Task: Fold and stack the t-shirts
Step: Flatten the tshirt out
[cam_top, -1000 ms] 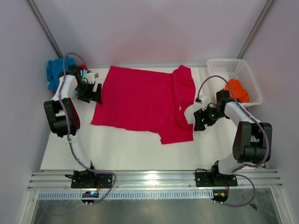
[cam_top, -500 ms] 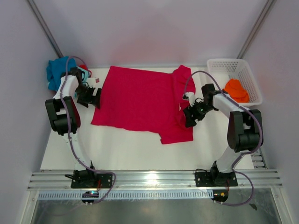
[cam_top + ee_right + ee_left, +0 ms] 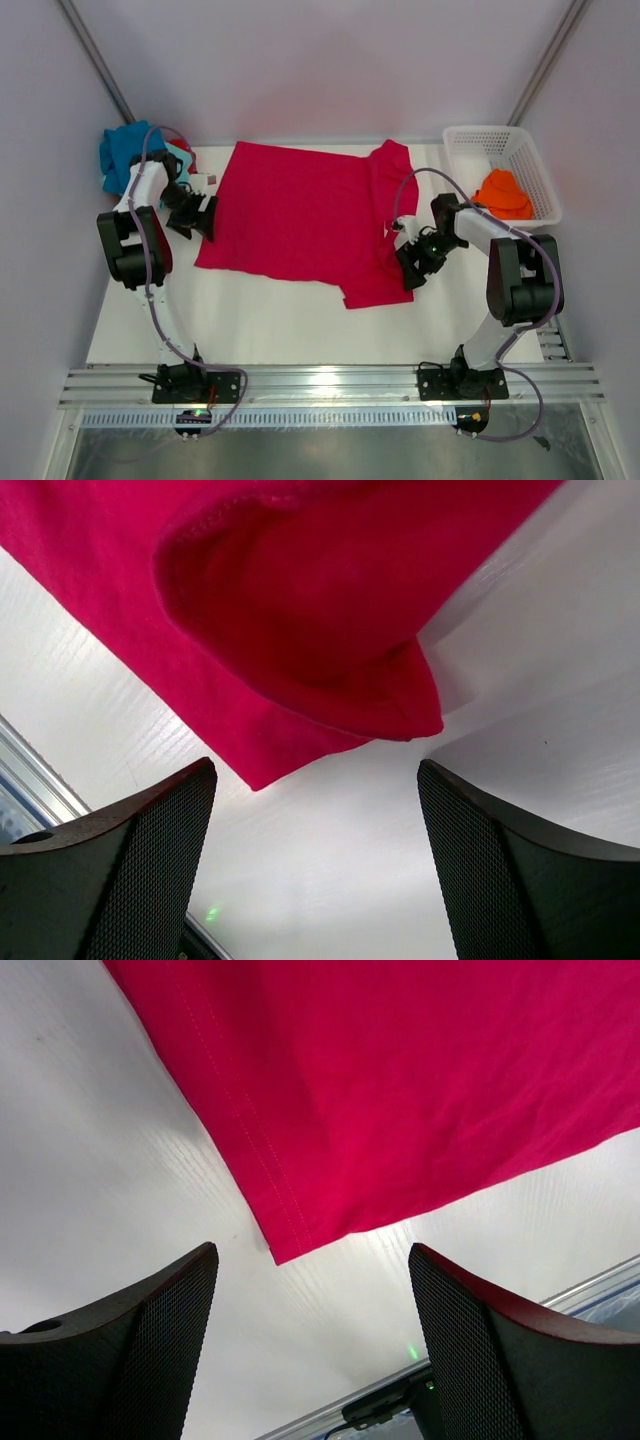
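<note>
The white worktop (image 3: 300, 320) carried the crimson t-shirt (image 3: 300, 215) spread flat across its far middle, the shirt's right side folded over and rumpled. A white basket (image 3: 500, 131) stood at the far right corner with an orange t-shirt (image 3: 503, 193) inside. A blue and teal heap of t-shirts (image 3: 120, 152) lay at the far left corner. The left gripper (image 3: 310, 1260), fingers wide, hung at the crimson shirt's left edge, gripping nothing. The right gripper (image 3: 315, 770), equally wide and empty, hovered by the bunched right hem.

The large t-shirt (image 3: 300, 215) lies central on the counter (image 3: 250, 320). A t-shirt pile (image 3: 125, 150) sits far left. The basket (image 3: 478, 148), far right, holds 1 tee (image 3: 505, 192).
</note>
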{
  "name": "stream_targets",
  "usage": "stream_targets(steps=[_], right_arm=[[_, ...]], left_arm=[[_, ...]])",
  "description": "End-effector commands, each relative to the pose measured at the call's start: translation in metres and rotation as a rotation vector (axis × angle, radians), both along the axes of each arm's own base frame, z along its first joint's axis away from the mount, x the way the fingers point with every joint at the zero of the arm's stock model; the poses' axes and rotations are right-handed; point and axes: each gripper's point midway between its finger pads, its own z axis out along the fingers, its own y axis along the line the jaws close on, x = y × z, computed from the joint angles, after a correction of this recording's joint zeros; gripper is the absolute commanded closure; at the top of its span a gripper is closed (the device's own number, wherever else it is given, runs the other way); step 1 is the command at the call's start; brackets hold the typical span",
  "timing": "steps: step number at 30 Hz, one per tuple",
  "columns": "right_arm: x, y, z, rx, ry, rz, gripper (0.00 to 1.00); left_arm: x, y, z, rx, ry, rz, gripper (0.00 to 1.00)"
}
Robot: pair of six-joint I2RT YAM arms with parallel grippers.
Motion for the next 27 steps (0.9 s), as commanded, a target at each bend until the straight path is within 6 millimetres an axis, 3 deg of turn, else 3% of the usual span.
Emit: stream_targets(steps=[1, 6, 11, 16, 22, 27], right_arm=[[0.008, 0.0, 0.01, 0.003, -0.062, 0.019, 0.15], [0.031, 0.007, 0.021, 0.031, -0.107, -0.002, 0.15], [0.068, 0.017, 0.042, 0.067, -0.179, -0.024, 0.15], [0.094, 0.043, 0.055, 0.077, -0.235, 0.017, 0.16], [0.079, 0.083, 0.055, 0.103, -0.198, 0.155, 0.16], [0.063, 0.09, 0.053, 0.109, -0.172, 0.18, 0.16]], left_arm=[[-0.009, -0.006, 0.002, -0.04, 0.028, -0.021, 0.21], [-0.007, -0.009, 0.001, -0.057, 0.026, -0.006, 0.23], [-0.004, -0.008, -0.001, -0.048, 0.013, 0.002, 0.23], [-0.002, -0.008, -0.005, -0.048, 0.01, 0.022, 0.26], [-0.001, -0.007, -0.002, -0.036, 0.003, 0.013, 0.27], [-0.001, -0.006, -0.002, -0.033, -0.003, 0.009, 0.27]])
